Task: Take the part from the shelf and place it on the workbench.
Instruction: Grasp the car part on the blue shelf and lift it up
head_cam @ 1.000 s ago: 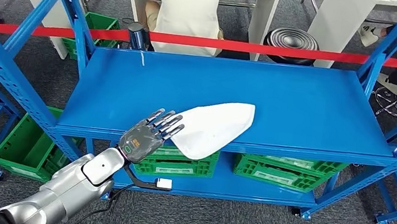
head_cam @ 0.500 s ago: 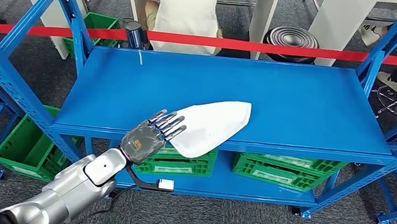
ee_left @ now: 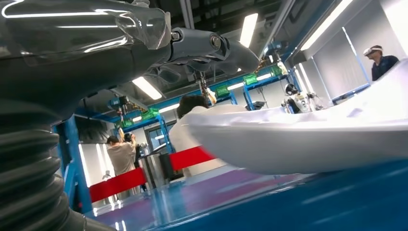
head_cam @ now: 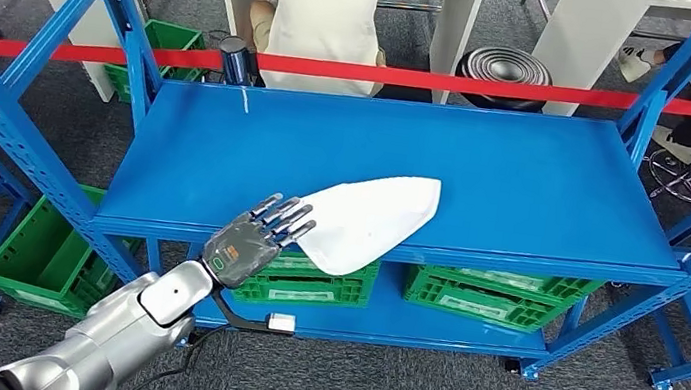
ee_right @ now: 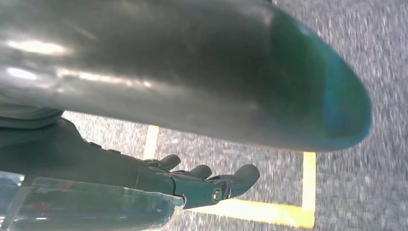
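White curved plastic part (head_cam: 370,221) overhangs the blue metal shelf (head_cam: 485,173) edge; left hand (head_cam: 255,239) fingers spread, touching its near end.

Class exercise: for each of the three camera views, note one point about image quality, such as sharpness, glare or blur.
Head view: evenly lit and sharp, white part and left hand crisp on the blue shelf. Left wrist view: ceiling lights streak glare across the hand's clear cover, and the near shelf surface is soft. Right wrist view: a dark, out-of-focus shape crosses the frame; the right hand is dim.
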Tool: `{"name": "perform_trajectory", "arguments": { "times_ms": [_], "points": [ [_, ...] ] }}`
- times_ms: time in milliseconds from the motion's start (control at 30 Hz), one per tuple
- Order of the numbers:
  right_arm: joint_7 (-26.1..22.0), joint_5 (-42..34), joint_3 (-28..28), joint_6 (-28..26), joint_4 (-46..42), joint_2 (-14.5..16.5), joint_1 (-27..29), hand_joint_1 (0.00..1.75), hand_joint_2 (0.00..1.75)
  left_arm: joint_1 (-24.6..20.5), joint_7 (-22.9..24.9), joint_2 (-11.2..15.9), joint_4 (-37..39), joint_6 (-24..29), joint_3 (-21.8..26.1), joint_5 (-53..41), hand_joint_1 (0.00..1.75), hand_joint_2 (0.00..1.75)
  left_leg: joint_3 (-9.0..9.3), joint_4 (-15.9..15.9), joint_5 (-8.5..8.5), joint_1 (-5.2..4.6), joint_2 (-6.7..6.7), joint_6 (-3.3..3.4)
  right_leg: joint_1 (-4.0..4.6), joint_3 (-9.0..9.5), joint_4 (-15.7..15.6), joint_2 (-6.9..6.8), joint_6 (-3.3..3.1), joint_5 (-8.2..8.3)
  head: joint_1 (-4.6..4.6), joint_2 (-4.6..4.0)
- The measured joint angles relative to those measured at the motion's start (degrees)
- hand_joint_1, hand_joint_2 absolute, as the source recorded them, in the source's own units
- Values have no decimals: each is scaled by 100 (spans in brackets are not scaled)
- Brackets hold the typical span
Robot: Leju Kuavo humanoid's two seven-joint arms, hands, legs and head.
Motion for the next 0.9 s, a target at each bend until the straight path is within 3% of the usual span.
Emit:
{"name": "perform_trajectory", "arguments": {
  "times_ms": [33, 100, 167, 200, 233, 300, 367, 500, 567, 633, 667, 700, 733, 833, 900],
  "points": [
    [1, 10, 1, 0, 4, 4, -3, 0, 0, -2, -38, -12, 1, 0, 8, 9, 0, 175, 38, -65, 42, 14, 4, 28, 8, -100, 202, -7, -14, -99, 7, 0],
    [2, 22, 1, -1, 23, 10, -8, 0, 0, 10, -120, -53, 15, -1, 9, 22, 0, 175, 47, -105, 77, 18, 5, 62, 8, -441, 905, -13, -57, -393, 19, 0],
    [6, 44, 1, -1, 53, 15, -5, 0, 0, 51, -199, -95, 36, -1, 7, 35, 0, 175, 37, -98, 76, 6, 3, 62, 5, -720, 1459, -14, -30, -552, 23, 0],
    [10, 60, 1, 0, 67, 15, -1, 0, 0, 69, -234, -115, 43, -1, 6, 42, 0, 175, 34, -90, 72, 4, 1, 57, -1, -717, 1443, -16, 14, -510, 23, 0],
    [18, 80, 1, 4, 81, 11, 2, 0, 0, 82, -267, -138, 48, 0, 7, 56, 0, 175, 31, -72, 62, 7, -3, 44, -11, -601, 1204, -20, 73, -390, 24, 0],
    [38, 105, 1, 16, 99, 1, 2, 0, 0, 89, -341, -180, 50, 0, 20, 85, 0, 175, 3, 15, 11, -1, -12, -16, -32, -197, 422, -42, 157, -108, 30, 0],
    [55, 117, 0, 25, 106, -7, 7, 0, 0, 96, -419, -209, 50, 0, 40, 114, 0, 175, -49, 118, -46, -23, -13, -81, -35, 16, 3, -38, 112, 10, 25, 0],
    [65, 128, -1, 26, 126, 21, 24, 0, 0, 146, -506, -261, 47, 1, 96, 126, 0, 175, -110, 236, -134, 8, -11, -152, -40, 10, -11, -9, -32, 22, 15, 0],
    [64, 142, -3, 26, 134, 36, 21, 0, 0, 163, -514, -283, 46, 1, 122, 92, 0, 175, -303, 680, -413, 37, -11, -227, -56, 12, -17, -3, -79, 29, 6, 0],
    [63, 165, -3, 29, 144, 40, 25, 0, 0, 188, -514, -293, 52, 1, 127, 32, 0, 175, -654, 1430, -757, 60, -10, -282, -47, 7, -15, -2, -99, 28, 1, 0],
    [63, 177, -3, 31, 150, 43, 28, 0, 0, 207, -514, -294, 58, 0, 124, 2, 0, 175, -788, 1698, -830, 66, -9, -288, -39, 5, -14, -1, -100, 27, 1, 0],
    [63, 185, -3, 36, 158, 45, 30, 0, 0, 224, -514, -294, 63, 0, 119, -21, 0, 175, -826, 1759, -791, 67, -10, -276, -30, 7, -14, 3, -100, 26, 0, 0],
    [63, 191, -3, 42, 166, 49, 31, 0, 0, 234, -512, -295, 68, 0, 115, -35, 0, 175, -750, 1583, -645, 63, -11, -244, -18, 11, -14, 9, -100, 26, 0, 0],
    [63, 197, -3, 66, 181, 81, 30, 0, 0, 223, -483, -297, 69, 1, 109, -69, 0, 175, -212, 472, -146, 10, -11, -60, 15, 26, -25, 28, -93, 30, 8, 0],
    [63, 197, -3, 84, 188, 101, 39, 0, 0, 211, -432, -295, 72, 1, 104, -111, 0, 175, -82, 197, -104, -44, 1, 14, 7, 16, -37, 23, -72, 41, 13, 0]
  ]
}}
